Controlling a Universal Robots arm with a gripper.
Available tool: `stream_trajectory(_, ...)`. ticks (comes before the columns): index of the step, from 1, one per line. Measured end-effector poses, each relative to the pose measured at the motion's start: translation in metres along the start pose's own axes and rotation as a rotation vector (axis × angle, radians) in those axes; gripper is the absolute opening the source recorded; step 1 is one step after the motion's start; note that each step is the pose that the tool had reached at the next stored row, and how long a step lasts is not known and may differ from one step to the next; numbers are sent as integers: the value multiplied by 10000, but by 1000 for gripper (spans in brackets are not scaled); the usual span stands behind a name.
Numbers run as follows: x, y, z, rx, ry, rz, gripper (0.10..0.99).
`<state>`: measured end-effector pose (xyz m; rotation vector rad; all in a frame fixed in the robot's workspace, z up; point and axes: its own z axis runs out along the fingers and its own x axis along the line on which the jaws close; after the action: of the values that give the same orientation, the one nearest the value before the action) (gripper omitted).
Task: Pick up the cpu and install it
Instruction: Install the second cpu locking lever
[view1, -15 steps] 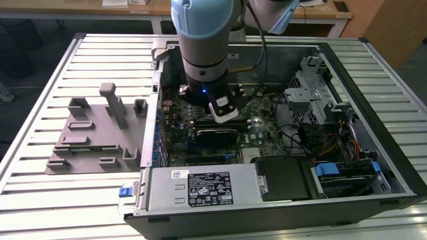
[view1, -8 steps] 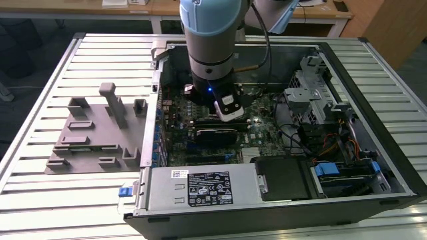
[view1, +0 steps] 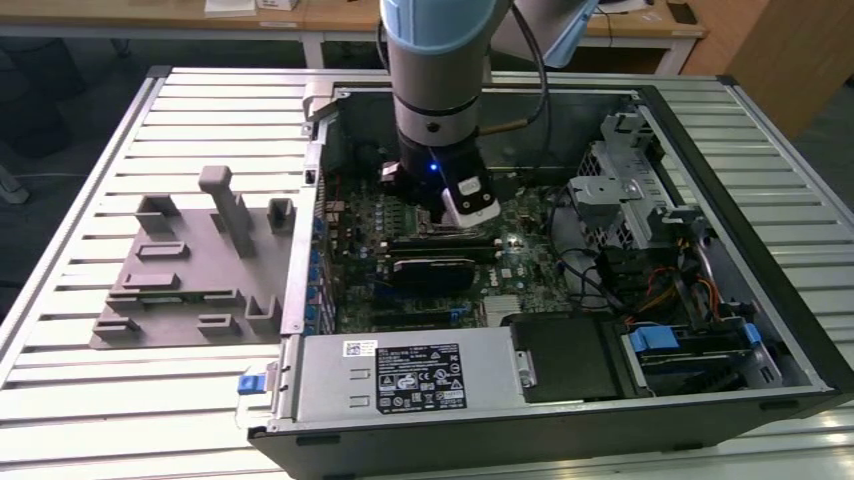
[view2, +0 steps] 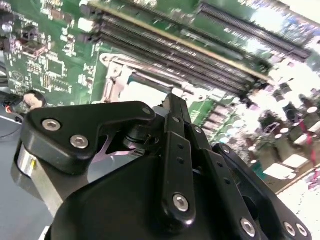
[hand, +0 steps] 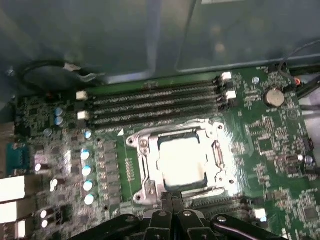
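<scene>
The cpu (hand: 181, 161) sits in the motherboard (hand: 270, 145) socket just beside the memory slots (hand: 155, 102), with the gripper (hand: 172, 196) fingers clenched together empty at its edge.

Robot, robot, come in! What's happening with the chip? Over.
Claw shut, empty, just above the board. Chip lying flat in its metal socket frame. Nothing on top of it. Over.

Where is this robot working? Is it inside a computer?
Probably a workshop or lab bench: the arm reaches into an opened computer case lying on a slatted metal table. The green motherboard with a cpu in its socket shows in the first wrist view, and a grey plastic fixture sits beside the case.
</scene>
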<state>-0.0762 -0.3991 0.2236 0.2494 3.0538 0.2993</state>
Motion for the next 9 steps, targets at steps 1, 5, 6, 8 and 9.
stream_trajectory(1, -11, 26, 11, 11, -2, -1, 106)
stream_trajectory(5, -67, 110, 50, 79, -13, -5, 106)
stream_trajectory(6, -85, 123, 58, 108, -17, -7, 106)
stream_trajectory(8, -119, 150, 76, 181, -29, -12, 106)
stream_trajectory(9, -135, 164, 85, 221, -35, -16, 106)
